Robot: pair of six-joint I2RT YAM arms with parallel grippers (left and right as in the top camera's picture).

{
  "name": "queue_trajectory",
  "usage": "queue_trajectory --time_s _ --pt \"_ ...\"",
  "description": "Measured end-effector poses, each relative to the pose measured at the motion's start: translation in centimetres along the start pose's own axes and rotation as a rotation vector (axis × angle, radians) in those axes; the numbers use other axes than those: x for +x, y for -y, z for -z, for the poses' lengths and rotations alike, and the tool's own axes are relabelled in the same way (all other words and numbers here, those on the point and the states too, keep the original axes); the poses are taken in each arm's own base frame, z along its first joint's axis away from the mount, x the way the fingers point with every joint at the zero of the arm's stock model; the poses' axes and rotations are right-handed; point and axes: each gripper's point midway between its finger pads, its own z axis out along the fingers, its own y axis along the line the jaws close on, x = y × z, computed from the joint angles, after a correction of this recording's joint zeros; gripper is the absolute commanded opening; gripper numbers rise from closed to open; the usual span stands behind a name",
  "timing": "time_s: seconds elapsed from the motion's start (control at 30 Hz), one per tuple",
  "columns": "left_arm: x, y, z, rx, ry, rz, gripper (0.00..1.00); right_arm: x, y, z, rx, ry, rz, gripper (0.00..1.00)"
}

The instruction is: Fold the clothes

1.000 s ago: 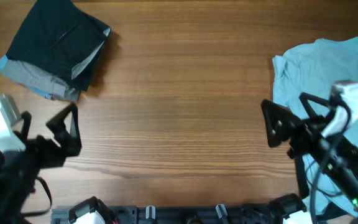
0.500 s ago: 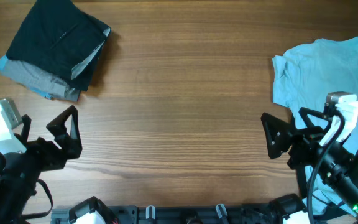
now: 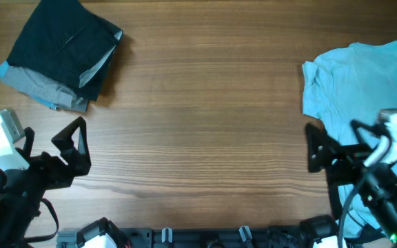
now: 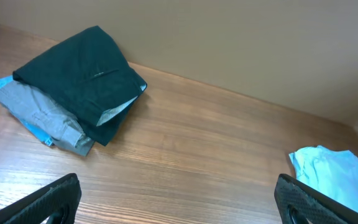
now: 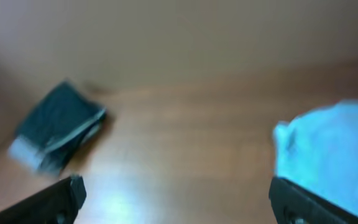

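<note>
Brown wood-grain worktop [image 3: 205,96] fills the overhead view. At its far left corner lies a folded pile [image 3: 60,52]: a dark teal garment [image 3: 64,34] on top, a grey garment [image 3: 36,84] under it, with a bit of light blue at the edge. At the right side lies a light blue shirt [image 3: 364,76], wrinkled and loosely spread, not folded. At the near left hovers the left tool [image 4: 176,196], on the near side of the pile and apart from it; its fingers [image 4: 55,199] stand wide apart. At the near right, over the near-left edge of the shirt, is the right tool [image 5: 176,190], also spread wide. It does not touch the cloth. The right wrist view is blurred; pile and shirt show there only as soft patches.
</note>
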Motion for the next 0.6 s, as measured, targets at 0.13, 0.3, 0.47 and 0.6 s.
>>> queue_trajectory --time_s 0.13,0.3,0.47,0.6 --pt "0.0 0.0 0.0 -0.001 -0.001 0.0 1.0 -0.5 0.9 -0.2 0.002 0.203 0.103 1.0" --pt "0.0 -0.1 0.0 -0.005 0.0 0.0 1.0 4.3 2.0 -2.5 -0.029 0.267 0.166 1.0" --pt "0.0 -0.1 0.0 -0.008 0.0 0.001 1.0 10.0 3.5 -5.9 -0.063 0.314 0.151 1.0" --pt "0.1 -0.1 0.0 -0.008 -0.002 0.002 1.0 12.2 4.2 -8.0 -0.097 0.377 0.08 1.0"
